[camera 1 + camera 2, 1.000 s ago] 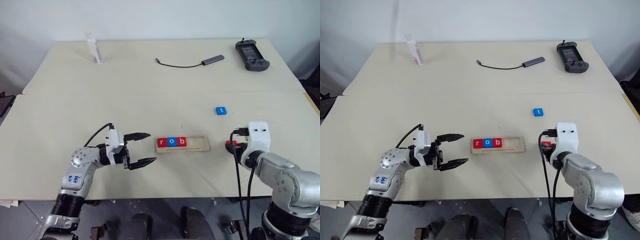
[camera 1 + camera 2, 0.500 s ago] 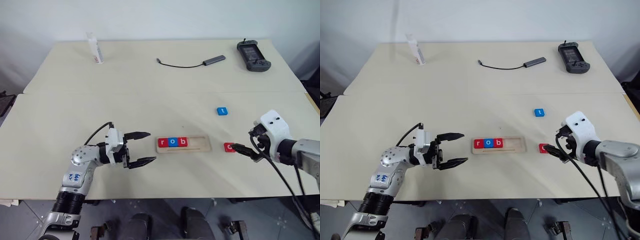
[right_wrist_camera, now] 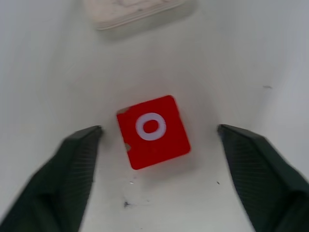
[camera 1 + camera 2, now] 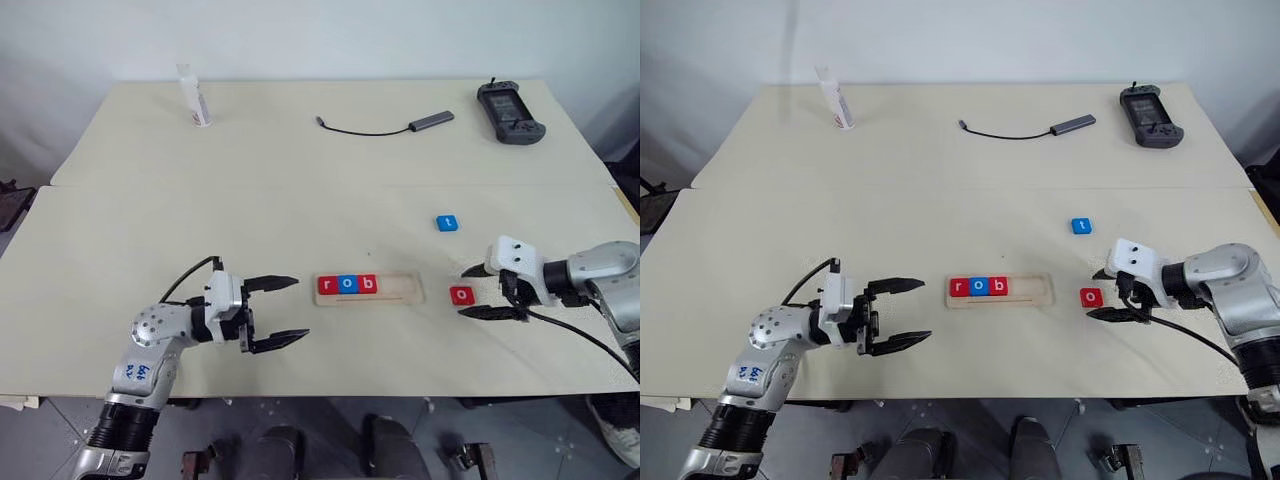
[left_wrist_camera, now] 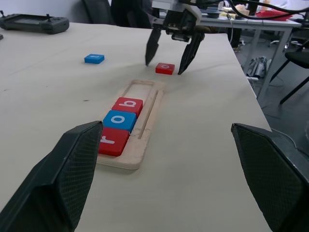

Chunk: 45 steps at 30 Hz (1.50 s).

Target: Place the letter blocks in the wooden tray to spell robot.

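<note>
From the head camera, the right gripper (image 4: pixel 478 291) sits low over the table (image 4: pixel 300 200) with its two black fingers spread apart, and the red "o" block (image 4: pixel 461 295) lies flat on the table between their tips, not pinched by either. Just beyond that gripper, further up the table, rests the blue "t" block (image 4: pixel 447 223). To its inner side lies the wooden tray (image 4: pixel 368 288), holding a red "r", a blue "o" and a red "b" side by side at the end nearer the left gripper (image 4: pixel 278 312); the end nearer the right gripper has two bare places. The left gripper hangs just beside that filled end, fingers wide apart and holding nothing.

From the left wrist, its own fingers (image 5: pixel 72 174) stand far apart, and straight ahead of them runs the tray (image 5: pixel 145 130) with its three tiles; past it the other gripper (image 5: pixel 166 58) straddles the red block (image 5: pixel 165 68).

From the right wrist, the red "o" block (image 3: pixel 152 130) lies slightly askew between the open fingers (image 3: pixel 72 169), clear of both, with the tray's end (image 3: pixel 130 12) just ahead.
</note>
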Motion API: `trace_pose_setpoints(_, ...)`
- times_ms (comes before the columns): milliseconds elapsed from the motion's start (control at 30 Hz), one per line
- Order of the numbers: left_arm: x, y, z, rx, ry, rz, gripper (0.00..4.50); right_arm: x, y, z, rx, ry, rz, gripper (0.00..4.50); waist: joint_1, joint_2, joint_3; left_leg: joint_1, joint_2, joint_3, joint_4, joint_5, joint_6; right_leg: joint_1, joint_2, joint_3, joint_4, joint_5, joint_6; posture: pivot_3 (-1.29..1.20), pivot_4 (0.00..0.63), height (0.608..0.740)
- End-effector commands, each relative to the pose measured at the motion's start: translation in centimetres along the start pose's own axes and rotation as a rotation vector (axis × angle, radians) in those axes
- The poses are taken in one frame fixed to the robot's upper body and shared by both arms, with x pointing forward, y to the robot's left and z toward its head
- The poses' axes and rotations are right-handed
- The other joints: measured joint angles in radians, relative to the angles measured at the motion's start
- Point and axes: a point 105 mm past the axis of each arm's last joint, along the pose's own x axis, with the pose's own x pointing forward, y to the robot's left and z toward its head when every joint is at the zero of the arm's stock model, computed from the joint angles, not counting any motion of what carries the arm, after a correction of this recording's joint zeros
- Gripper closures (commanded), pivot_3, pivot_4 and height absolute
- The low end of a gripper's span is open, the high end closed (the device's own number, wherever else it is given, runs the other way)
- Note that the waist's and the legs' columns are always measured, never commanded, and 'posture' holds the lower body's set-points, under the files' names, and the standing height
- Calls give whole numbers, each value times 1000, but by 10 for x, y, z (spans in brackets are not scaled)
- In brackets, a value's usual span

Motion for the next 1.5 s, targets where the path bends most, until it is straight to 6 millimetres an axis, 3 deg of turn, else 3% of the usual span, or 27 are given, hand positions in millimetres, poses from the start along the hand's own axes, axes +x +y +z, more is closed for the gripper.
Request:
trace_pose_setpoints(33, -2, 1, 11, 51, -22, 30, 0, 7, 1, 8, -28, -19, 28, 1930, 0, 0, 0, 0, 0, 0, 0, 0, 0, 0, 0, 0, 0, 0, 0, 0, 150, 740)
trace_pose_setpoints(133, -3, 0, 11, 51, -20, 42, 0, 6, 1, 14, -44, -29, 33, 2968, -3, 0, 0, 1, 0, 0, 0, 0, -1, 0, 0, 0, 1, 0, 0, 0, 150, 740)
trace_pose_setpoints(167, -3, -1, 10, 51, -19, 46, 0, 4, 1, 16, -39, -25, 40, 3058, -3, 0, 0, 1, 0, 0, 0, 0, -1, 0, 0, 0, 1, 0, 0, 0, 150, 740)
trace_pose_setpoints(367, -7, -2, 8, 49, -9, 64, 0, 3, 0, 58, -87, -116, 72, 3056, -2, 1, 0, 0, 0, 0, 0, 0, -1, -1, 0, 0, 1, 0, 0, 0, 150, 740)
trace_pose_setpoints(567, -7, -3, 8, 45, -12, 76, 0, 31, 8, 100, -97, -163, 126, 3056, -1, 0, 0, 0, 1, -1, 0, 0, -1, -1, 0, 0, 1, 0, 0, 0, 150, 740)
trace_pose_setpoints(867, -5, -3, 8, 48, -17, 99, 0, 61, 5, 108, -109, -143, 107, 3056, 4, 1, 0, -1, -1, -2, 0, 0, -1, -1, -1, -1, 4, 0, 0, 0, 150, 740)
trace_pose_setpoints(1167, -6, -2, 8, 50, -17, 115, 0, 49, 8, 109, -103, -151, 120, 10, -1, 1, 0, -1, 0, -2, 0, 0, -1, -1, 0, -2, 4, 0, 0, 0, 150, 740)
trace_pose_setpoints(1333, -6, -1, 8, 51, -21, 113, 0, 42, 9, 108, -91, -157, 108, 10, 0, 1, 0, -1, -1, -2, 0, 0, -1, -1, 0, -2, 4, 0, 0, 0, 150, 740)
trace_pose_setpoints(1500, -6, -1, 7, 52, -21, 112, 0, 20, 5, 90, -14, -203, 15, 10, 10, 0, 0, -1, -1, -2, 0, -1, -1, -1, 0, -2, 3, 0, 0, 0, 150, 740)
